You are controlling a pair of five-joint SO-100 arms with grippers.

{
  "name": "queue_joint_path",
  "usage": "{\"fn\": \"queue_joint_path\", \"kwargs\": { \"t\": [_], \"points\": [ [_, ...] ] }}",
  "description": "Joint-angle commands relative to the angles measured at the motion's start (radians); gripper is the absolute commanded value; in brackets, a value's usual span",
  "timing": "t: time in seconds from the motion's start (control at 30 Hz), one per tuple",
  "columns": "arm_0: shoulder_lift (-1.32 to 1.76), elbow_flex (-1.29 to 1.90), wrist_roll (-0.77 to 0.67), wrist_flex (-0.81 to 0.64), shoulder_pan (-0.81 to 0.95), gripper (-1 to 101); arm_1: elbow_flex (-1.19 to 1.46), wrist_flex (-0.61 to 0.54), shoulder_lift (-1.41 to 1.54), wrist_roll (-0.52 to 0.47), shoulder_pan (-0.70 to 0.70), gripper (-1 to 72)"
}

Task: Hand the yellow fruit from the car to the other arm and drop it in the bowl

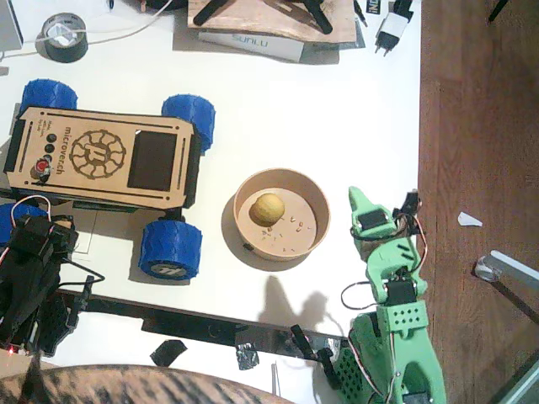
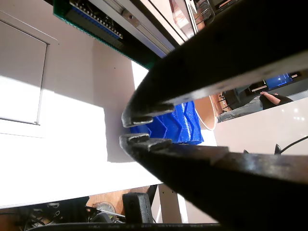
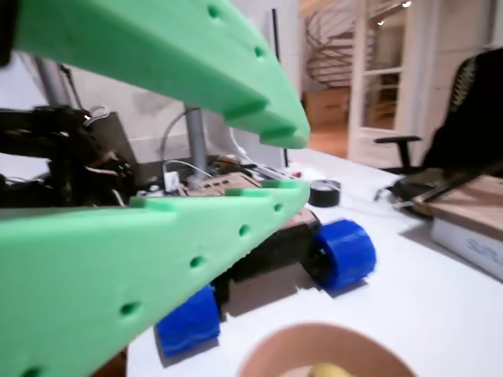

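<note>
The bowl point(image 1: 281, 214) sits near the middle of the white table point(image 1: 278, 93) and serves as the landmark. Far to its lower left, the black left arm point(image 1: 34, 278) is folded at the table's front edge; in a wrist view the left gripper point(image 2: 126, 129) shows its black jaws nearly together, a thin gap between the tips and nothing in them, with a blue wheel just beyond. Left of the bowl stands the car point(image 1: 105, 160), its plywood deck bare of fruit (logo, black panel and small buttons showing), its near right blue wheel point(image 1: 169, 248) close beside the bowl's wall. Up and far left of the bowl lies a grey tape roll point(image 1: 65, 39). Inside the bowl, toward its left half, rests the yellow fruit point(image 1: 268, 208), with a few crumbs on the floor beside it. Right of the bowl, the other arm point(image 1: 396, 337) rises green from the front edge; the right gripper point(image 1: 357, 195) hangs just clear of the rim, and in a wrist view the right gripper's green jaws point(image 3: 295, 161) stand apart, holding nothing, above the bowl's rim.
</note>
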Motion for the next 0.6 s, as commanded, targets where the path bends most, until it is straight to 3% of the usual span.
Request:
{"fn": "queue_joint_path", "kwargs": {
  "t": [0.0, 0.57],
  "points": [
    [-0.017, 0.0, 0.002, -0.005, -0.006, 1, 0.046, -0.026, 0.06, 0.015, 0.028, 0.1],
    [-0.025, 0.0, 0.002, -0.008, -0.006, 2, 0.179, 0.149, 0.127, 0.186, 0.041, 0.0]
  ]
}}
